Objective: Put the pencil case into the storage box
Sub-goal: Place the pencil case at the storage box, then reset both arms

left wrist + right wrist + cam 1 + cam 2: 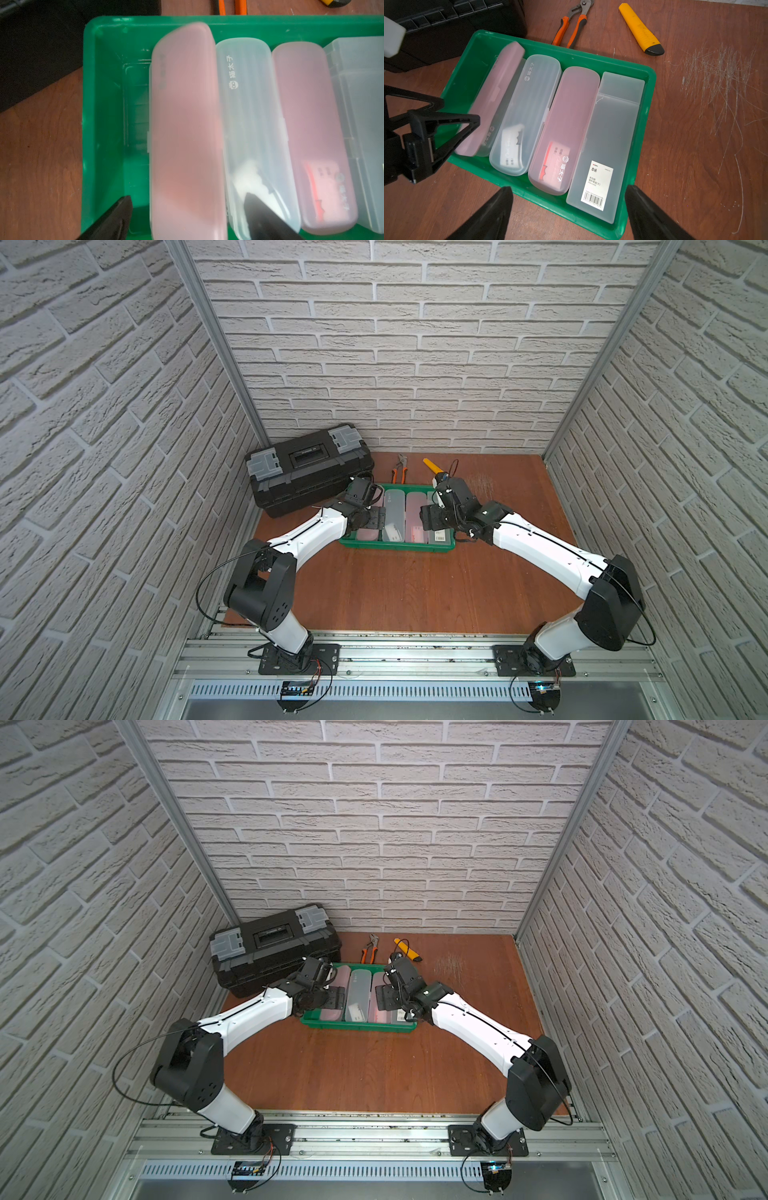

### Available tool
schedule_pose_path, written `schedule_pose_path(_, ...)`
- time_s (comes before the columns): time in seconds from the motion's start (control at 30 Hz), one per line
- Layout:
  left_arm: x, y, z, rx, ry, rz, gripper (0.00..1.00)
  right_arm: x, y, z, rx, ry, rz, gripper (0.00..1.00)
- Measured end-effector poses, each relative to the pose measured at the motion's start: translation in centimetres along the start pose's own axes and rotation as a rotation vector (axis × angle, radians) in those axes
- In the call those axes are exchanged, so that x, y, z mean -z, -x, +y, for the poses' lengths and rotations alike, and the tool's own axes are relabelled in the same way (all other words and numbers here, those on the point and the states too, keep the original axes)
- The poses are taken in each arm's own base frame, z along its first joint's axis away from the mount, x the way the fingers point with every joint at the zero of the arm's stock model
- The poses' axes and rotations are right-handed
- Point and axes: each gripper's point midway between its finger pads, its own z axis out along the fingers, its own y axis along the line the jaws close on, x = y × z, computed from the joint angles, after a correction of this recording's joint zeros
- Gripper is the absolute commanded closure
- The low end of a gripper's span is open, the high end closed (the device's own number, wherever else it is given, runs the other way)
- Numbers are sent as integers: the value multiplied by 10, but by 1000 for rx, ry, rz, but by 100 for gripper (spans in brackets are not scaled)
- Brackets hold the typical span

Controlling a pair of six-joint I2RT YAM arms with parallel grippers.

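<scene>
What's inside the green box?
The green box holds four pencil cases side by side: a pink case, a clear case, a second pink case and a boxy clear case with a barcode label. Most of the floor under them is covered.

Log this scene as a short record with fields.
storage box: green tray, four cases side by side
cases: tilted pink case, clear case, flat pink case, frosted case
left jaws: open either side of the tilted pink case, not gripping
right jaws: open, empty, above the storage box
outside: pliers, yellow knife, toolbox
</scene>
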Motion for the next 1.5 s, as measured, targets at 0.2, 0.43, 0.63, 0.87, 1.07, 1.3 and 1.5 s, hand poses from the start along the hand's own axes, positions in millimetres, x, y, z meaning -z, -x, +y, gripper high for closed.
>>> schedule_pose_path(0.2,-6,-4,1,-2,9,17,5,0,0,0,2,-1,2,11)
schedule_pose_path(0.43,-2,0,5,1,27,-3,4,0,0,-1,3,-5,0,10)
schedule_pose_path(0.63,44,20,14,1,24,-182,1,9,1,-26,-2,-118,-63,0)
schedule_pose_path(0.87,100,35,44,-55,132,-458,2,48,1,-99,-29,-410,-204,0)
schedule_pose_path(1.07,106,8,76,-121,248,-549,1,51,-36,-175,-82,-570,-208,1)
schedule_pose_path(1.3,122,-8,134,-25,389,-615,1,40,-90,-223,-97,-657,-248,2)
schedule_pose_path(1.5,127,-14,172,56,508,-623,1,36,-73,-238,-111,-667,-335,2)
